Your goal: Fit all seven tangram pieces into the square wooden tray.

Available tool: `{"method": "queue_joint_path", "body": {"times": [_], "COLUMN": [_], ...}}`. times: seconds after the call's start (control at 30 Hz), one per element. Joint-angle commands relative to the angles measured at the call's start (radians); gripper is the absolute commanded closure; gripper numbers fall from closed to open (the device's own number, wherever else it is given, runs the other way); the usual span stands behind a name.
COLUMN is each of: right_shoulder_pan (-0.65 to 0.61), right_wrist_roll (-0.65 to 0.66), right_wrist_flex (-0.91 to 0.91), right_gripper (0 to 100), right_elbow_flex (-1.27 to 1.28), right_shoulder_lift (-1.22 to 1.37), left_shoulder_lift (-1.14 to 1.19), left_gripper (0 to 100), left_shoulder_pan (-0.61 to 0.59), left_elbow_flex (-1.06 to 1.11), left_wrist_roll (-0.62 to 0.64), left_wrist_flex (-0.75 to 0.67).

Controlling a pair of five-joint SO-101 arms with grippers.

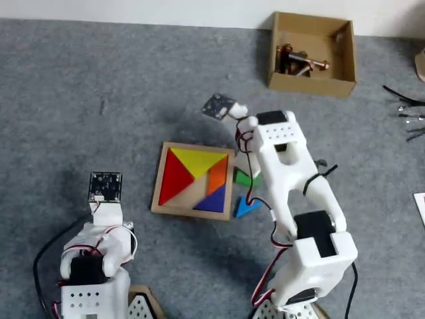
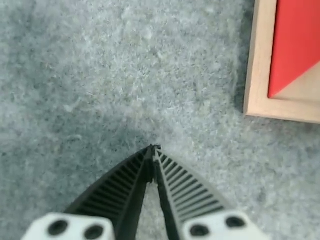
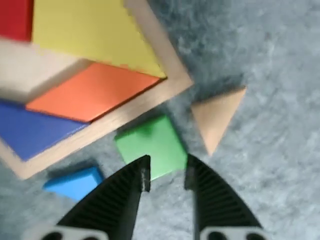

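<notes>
The square wooden tray (image 1: pixel 159 193) lies mid-table and holds a red triangle (image 1: pixel 174 179), a yellow triangle (image 1: pixel 199 161), an orange piece (image 1: pixel 218 176) and a blue piece (image 1: pixel 212 199). Bare wood shows between them. Just off its right side lie a green square (image 3: pixel 152 142), a small blue triangle (image 3: pixel 75 182) and a tan triangle (image 3: pixel 217 115). My right gripper (image 3: pixel 166 172) hovers open at the green square's near edge, holding nothing. My left gripper (image 2: pixel 152 150) is shut and empty over bare carpet, left of the tray's corner (image 2: pixel 257 75).
A cardboard box (image 1: pixel 312 80) with metal parts stands at the back right. Cables (image 1: pixel 405 106) lie at the right edge. The right arm (image 1: pixel 285 173) hangs over the loose pieces beside the tray. Grey carpet covers the table.
</notes>
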Motion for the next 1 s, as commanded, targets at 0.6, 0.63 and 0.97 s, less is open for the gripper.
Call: {"method": "queue_joint_path", "body": {"times": [0.6,0.63,0.97], "right_shoulder_pan": [0.008,-0.002,-0.059], "right_wrist_roll": [0.252,0.250,0.222], "right_wrist_flex": [0.056,0.062,0.084], "right_gripper": [73.0,72.9,73.1], "right_elbow_flex": [0.053,0.054,0.209], "right_shoulder_lift": [-0.022,-0.024,-0.217], "left_shoulder_lift": [-0.007,-0.007,-0.007], "left_gripper": [99,99,99], "left_shoulder_pan": [-0.007,-0.007,-0.007], "left_elbow_flex": [0.012,0.013,0.013], "left_wrist_roll": [-0.008,-0.008,-0.008], "left_wrist_flex": [0.000,0.000,0.000]}}
